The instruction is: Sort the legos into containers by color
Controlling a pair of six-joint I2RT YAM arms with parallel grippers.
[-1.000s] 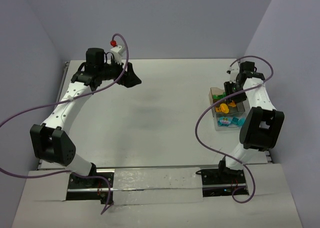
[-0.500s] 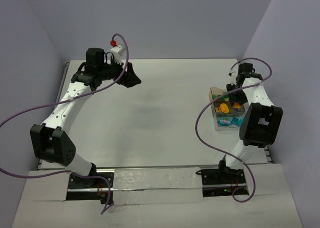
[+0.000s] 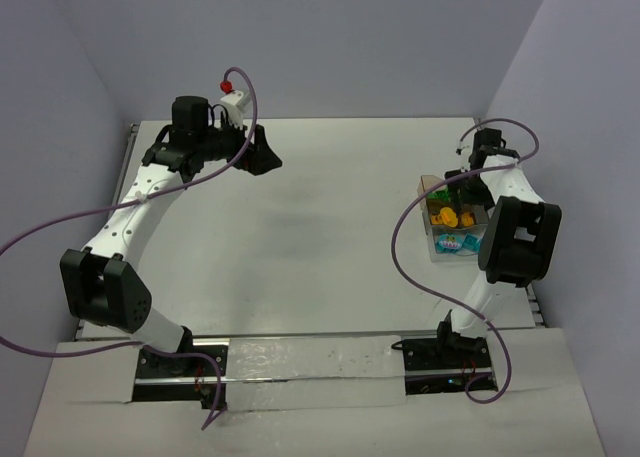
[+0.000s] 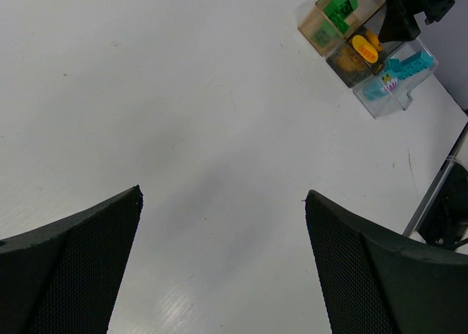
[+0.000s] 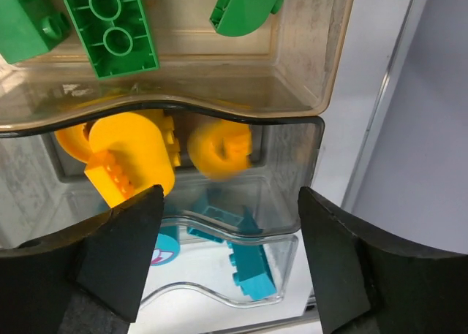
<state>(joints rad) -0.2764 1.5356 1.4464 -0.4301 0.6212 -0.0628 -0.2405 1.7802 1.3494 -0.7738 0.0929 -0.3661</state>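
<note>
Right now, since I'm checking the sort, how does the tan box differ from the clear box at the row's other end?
The tan box has amber-tinted walls; the clear box is colourless. The tan box holds green bricks; the clear box holds teal bricks. Both are open-topped, in one row, with a compartment of orange bricks between them.

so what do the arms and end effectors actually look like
The left arm and right arm both have curved white links and bulky black joints. A purple cable loops along each; the left one ends in a small red ball. The left end effector has broad black fingers with a fine dotted texture; the right end effector is also black.
</note>
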